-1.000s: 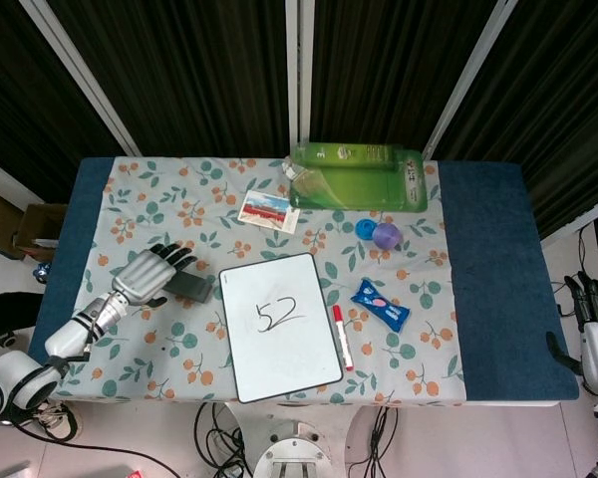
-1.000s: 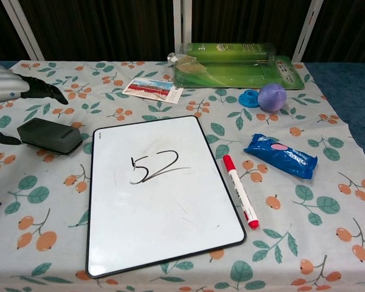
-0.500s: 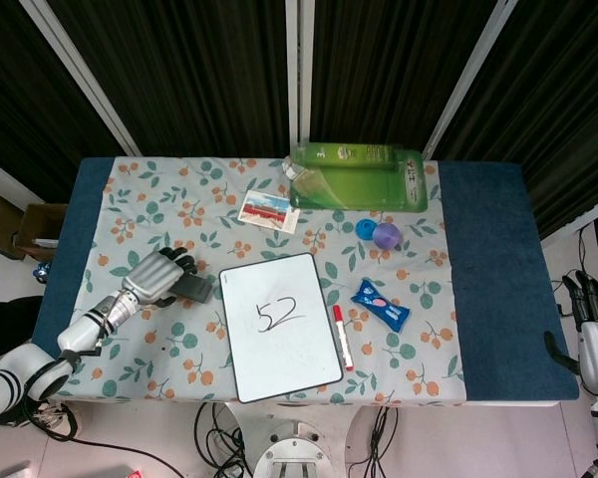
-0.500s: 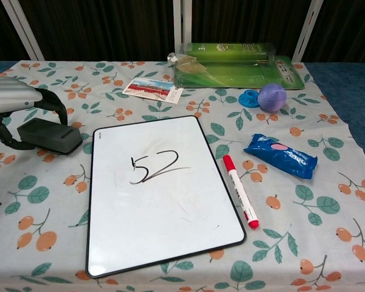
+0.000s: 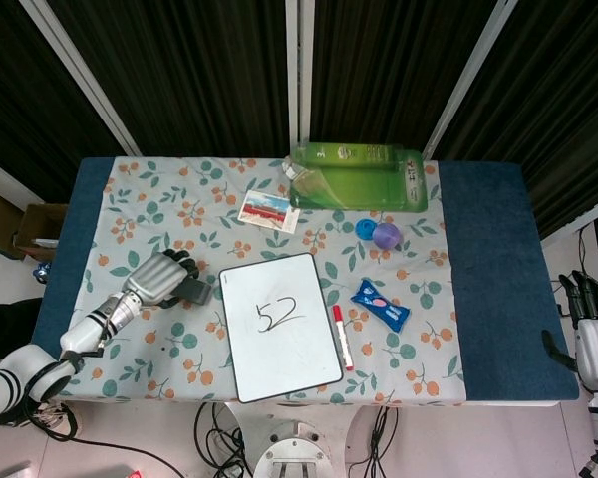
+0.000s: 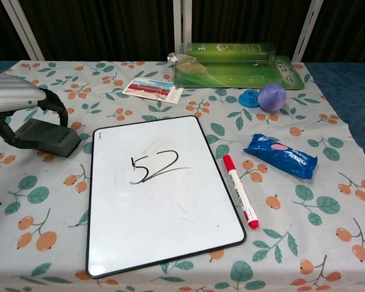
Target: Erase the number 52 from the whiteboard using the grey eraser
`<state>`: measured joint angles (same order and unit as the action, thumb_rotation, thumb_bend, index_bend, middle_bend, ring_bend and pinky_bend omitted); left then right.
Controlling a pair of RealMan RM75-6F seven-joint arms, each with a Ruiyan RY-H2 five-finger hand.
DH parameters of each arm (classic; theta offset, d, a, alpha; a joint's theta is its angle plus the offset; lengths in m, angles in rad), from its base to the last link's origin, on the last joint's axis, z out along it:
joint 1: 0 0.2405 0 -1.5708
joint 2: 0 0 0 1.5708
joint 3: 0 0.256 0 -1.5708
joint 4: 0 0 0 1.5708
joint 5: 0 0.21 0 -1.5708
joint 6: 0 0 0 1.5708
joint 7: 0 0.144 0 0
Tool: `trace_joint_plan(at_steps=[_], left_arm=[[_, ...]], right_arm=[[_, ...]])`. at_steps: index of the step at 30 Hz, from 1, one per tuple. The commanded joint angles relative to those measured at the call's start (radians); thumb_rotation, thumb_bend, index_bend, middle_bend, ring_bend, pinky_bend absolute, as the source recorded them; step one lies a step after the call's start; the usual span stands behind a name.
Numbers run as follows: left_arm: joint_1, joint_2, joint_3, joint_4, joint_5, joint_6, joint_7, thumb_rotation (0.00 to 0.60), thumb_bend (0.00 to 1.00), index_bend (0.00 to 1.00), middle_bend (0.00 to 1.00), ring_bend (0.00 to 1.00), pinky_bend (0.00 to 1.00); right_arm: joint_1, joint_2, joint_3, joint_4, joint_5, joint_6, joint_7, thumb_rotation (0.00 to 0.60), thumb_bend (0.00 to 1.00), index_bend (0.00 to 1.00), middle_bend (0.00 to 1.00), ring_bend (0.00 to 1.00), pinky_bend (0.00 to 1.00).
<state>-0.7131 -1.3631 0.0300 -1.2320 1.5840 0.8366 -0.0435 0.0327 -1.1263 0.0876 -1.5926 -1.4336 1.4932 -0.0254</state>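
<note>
Left hand: the left hand (image 5: 160, 278) sits over the grey eraser (image 6: 45, 136), fingers curled down around it; it appears to grip the eraser, which looks tilted, with one end raised off the cloth.
Right hand: the right hand (image 5: 595, 324) hangs off the far right edge of the desk (image 5: 493, 279), seen only in the head view; fingers extended and apart, holding nothing.
Eraser position: just left of the whiteboard (image 6: 161, 194), near its upper left corner, not on the board.
Whiteboard: lies flat near the front middle of the desk; the number 52 (image 6: 151, 170) is fully intact, with a faint stroke trailing to its right.
Progress: early. As I judge it, the grasp is being made or just completed; carrying the eraser over to the board and wiping the digits are all left to do.
Head view only: the whole left arm reaching in from the lower left, the right hand, and the blue desk borders.
Chest view only: the eraser's tilt and the fingers wrapping over it, which the top-down view hides under the hand.
Nearby: a red marker (image 6: 239, 190) lies just right of the board.
</note>
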Motion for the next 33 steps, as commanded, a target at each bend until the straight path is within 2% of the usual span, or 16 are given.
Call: trace_joint_plan(at_steps=[1, 15, 18, 22, 25, 29, 33], left_arm=[[0.0, -0.004, 0.003, 0.008, -0.002, 0.002, -0.002, 0.6, 0.3, 0.38, 0.34, 0.22, 0.32], [0.003, -0.03, 0.008, 0.049, -0.011, 0.03, -0.051, 0.6, 0.32, 0.44, 0.4, 0.29, 0.41], [0.003, -0.035, 0.008, 0.058, -0.011, 0.036, -0.061, 0.6, 0.35, 0.47, 0.41, 0.31, 0.43], [0.012, -0.048, 0.0, 0.076, -0.01, 0.075, -0.068, 0.6, 0.39, 0.5, 0.44, 0.34, 0.47], [0.02, -0.051, -0.011, 0.077, 0.0, 0.125, -0.068, 0.6, 0.41, 0.52, 0.45, 0.4, 0.54], [0.018, -0.031, -0.023, 0.034, 0.017, 0.17, -0.065, 0.6, 0.41, 0.52, 0.45, 0.43, 0.58], [0.0, 0.01, -0.035, -0.069, 0.029, 0.176, -0.022, 0.6, 0.42, 0.53, 0.46, 0.44, 0.58]], right_arm=[[0.0, -0.001, 0.001, 0.001, 0.002, 0.0, 0.0, 0.6, 0.26, 0.0, 0.0, 0.0, 0.0], [-0.002, -0.008, -0.002, 0.008, 0.004, -0.002, -0.003, 0.6, 0.26, 0.0, 0.0, 0.0, 0.0], [-0.003, -0.007, -0.002, 0.009, 0.005, -0.002, -0.002, 0.6, 0.26, 0.0, 0.0, 0.0, 0.0], [-0.003, -0.006, -0.002, 0.009, 0.007, -0.002, -0.003, 0.6, 0.26, 0.0, 0.0, 0.0, 0.0], [-0.003, -0.005, 0.0, 0.008, 0.007, -0.002, -0.001, 0.6, 0.26, 0.0, 0.0, 0.0, 0.0], [-0.002, -0.006, 0.0, 0.009, 0.005, -0.002, 0.004, 0.6, 0.26, 0.0, 0.0, 0.0, 0.0], [-0.001, -0.009, 0.0, 0.016, 0.002, -0.003, 0.017, 0.6, 0.26, 0.0, 0.0, 0.0, 0.0]])
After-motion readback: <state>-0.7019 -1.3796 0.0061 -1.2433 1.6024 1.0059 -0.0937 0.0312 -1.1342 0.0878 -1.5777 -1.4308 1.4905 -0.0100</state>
